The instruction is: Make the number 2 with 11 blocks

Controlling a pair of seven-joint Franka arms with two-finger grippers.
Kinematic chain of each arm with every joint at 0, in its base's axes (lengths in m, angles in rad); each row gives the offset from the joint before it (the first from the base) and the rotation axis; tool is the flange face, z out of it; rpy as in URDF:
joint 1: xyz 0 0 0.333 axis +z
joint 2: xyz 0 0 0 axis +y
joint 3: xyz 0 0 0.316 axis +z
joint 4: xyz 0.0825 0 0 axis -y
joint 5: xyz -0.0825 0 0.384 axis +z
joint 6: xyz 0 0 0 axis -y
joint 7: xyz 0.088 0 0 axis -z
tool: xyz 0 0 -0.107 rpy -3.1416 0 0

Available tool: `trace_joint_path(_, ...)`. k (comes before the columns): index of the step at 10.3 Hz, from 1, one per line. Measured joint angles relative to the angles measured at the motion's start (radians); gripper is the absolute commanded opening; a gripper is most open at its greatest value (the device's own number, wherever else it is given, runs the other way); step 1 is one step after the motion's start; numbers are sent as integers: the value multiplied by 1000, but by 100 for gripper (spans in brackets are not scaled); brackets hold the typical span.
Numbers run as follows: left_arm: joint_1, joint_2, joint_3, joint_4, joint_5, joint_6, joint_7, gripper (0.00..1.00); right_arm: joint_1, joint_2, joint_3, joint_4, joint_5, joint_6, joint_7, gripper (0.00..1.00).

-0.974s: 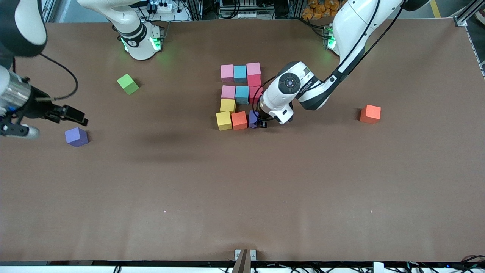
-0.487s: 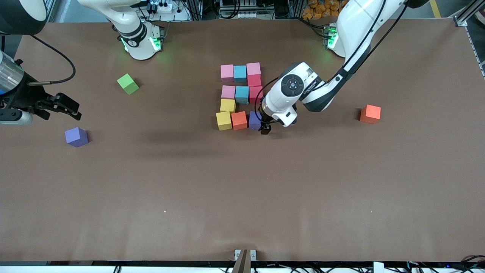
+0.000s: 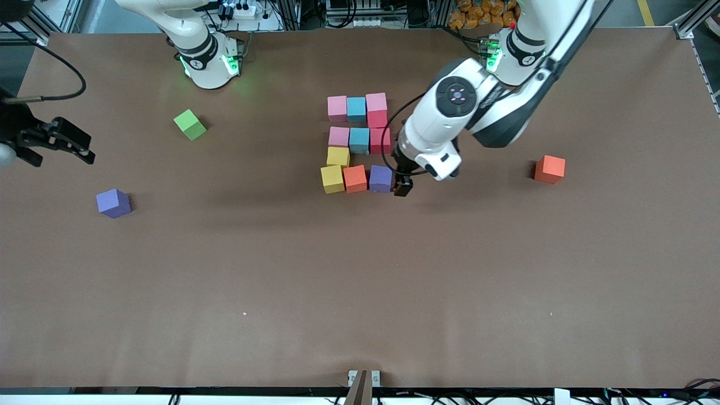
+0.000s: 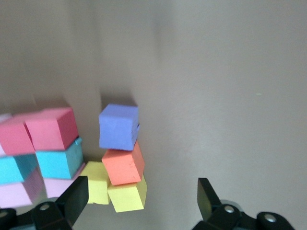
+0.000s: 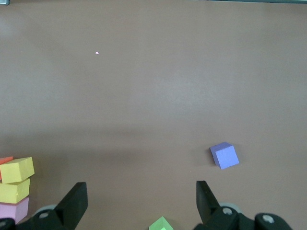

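Observation:
Several coloured blocks lie touching in the middle of the table as the number 2 (image 3: 358, 140). Its row nearest the front camera is a yellow block (image 3: 332, 179), an orange block (image 3: 355, 178) and a purple block (image 3: 381, 178). My left gripper (image 3: 401, 184) hangs open just beside the purple block (image 4: 119, 127), toward the left arm's end, holding nothing. In the left wrist view the left gripper (image 4: 144, 201) frames the orange block (image 4: 123, 165) and the yellow block (image 4: 127, 194). My right gripper (image 3: 83, 147) is open and empty over the right arm's end of the table.
A loose purple cube (image 3: 113, 202) and a green cube (image 3: 189, 124) lie toward the right arm's end. The right wrist view shows that purple cube (image 5: 224, 155) and the green cube (image 5: 161, 224). A loose orange-red cube (image 3: 549, 169) lies toward the left arm's end.
The left gripper opened, let go of the purple block at the end of the nearest row, and lifted away. The right arm drew back toward its end of the table.

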Motion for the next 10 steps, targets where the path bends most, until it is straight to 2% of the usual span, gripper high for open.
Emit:
trace_joint_path(3,98,-37,-4,109,0,-165,425,100,-2,0,-1,35,-3,-107,-4,100)
trace_joint_path(6,170,-55,5,225,1,-322,777,100,-9,0,-1,73,-7,-115,-7,100)
trace_joint_path(8,262,-62,10,276,2,-371,1009,100,-15,0,0,91,-7,-116,-14,100)
trace_joint_path(10,384,-62,10,288,4,-397,1263,100,-15,0,2,94,-7,-117,-20,100)
